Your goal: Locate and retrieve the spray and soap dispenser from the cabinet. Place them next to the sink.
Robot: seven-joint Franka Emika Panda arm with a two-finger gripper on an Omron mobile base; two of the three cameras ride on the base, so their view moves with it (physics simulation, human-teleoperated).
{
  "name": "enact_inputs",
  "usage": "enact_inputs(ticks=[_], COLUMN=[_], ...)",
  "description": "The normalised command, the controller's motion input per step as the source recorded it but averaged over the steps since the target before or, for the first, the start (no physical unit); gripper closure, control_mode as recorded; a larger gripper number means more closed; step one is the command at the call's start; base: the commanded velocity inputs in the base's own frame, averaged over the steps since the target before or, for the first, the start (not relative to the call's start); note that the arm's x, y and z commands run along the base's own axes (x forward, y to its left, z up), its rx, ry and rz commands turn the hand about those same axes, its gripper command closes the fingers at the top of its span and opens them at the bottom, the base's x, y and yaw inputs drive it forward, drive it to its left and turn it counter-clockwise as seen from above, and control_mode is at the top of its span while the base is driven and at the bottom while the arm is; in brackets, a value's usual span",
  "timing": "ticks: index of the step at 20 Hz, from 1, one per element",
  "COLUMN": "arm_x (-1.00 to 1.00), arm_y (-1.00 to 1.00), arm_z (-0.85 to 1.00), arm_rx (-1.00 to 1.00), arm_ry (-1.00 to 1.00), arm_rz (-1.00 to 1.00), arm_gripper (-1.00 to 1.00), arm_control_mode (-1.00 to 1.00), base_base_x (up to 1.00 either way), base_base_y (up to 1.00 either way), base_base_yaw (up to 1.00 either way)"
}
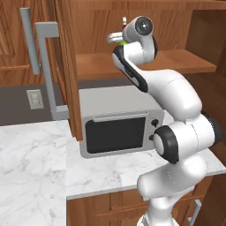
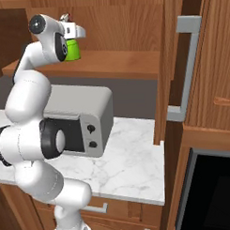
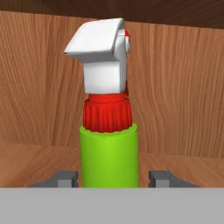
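The spray [image 3: 109, 162], a bright green bottle with a red collar and white nozzle, stands upright on the wooden shelf [image 1: 176, 62] of the cabinet [image 2: 113, 23]. My gripper [image 3: 113, 177] reaches into the cabinet, and its two fingertips [image 3: 65, 177] sit to either side of the bottle's green body, not yet shut on it. The green bottle [image 2: 73, 50] shows below the white hand in the right base view, and a sliver of the spray [image 1: 120, 43] shows beside the wrist in the left base view. The soap dispenser and the sink are out of view.
A grey microwave [image 1: 119, 126] stands on the white marble counter [image 1: 35, 167] right below the shelf. The open cabinet door [image 1: 66, 66] with its grey bar handle [image 1: 46, 66] hangs at the left. A dark oven front [image 2: 213, 188] is at the far right.
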Motion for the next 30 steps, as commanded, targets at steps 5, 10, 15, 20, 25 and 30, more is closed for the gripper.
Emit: enact_inputs(ticks=[5, 10, 15, 20, 25, 30], arm_x=[-0.38, -0.31, -0.23, -0.21, 0.00, -0.34], arm_y=[-0.01, 0.00, 0.00, 0.00, 0.01, 0.00], arm_z=[0.00, 0.08, 0.19, 0.11, 0.00, 0.02], arm_rx=[0.06, 0.07, 0.08, 0.03, 0.00, 0.00], arm_ry=[-0.10, -0.02, 0.00, 0.04, 0.04, -0.02], arm_rz=[-0.03, -0.06, -0.09, -0.11, -0.02, 0.00], arm_gripper=[1.00, 1.00, 1.00, 1.00, 1.00, 1.00], arm_control_mode=[-1.00, -1.00, -1.00, -1.00, -1.00, -1.00], base_base_x=[0.00, 0.00, 0.00, 0.00, 0.00, 0.00], base_base_y=[0.00, 0.00, 0.00, 0.00, 0.00, 0.00], base_base_yaw=[0.00, 0.00, 0.00, 0.00, 0.00, 0.00])
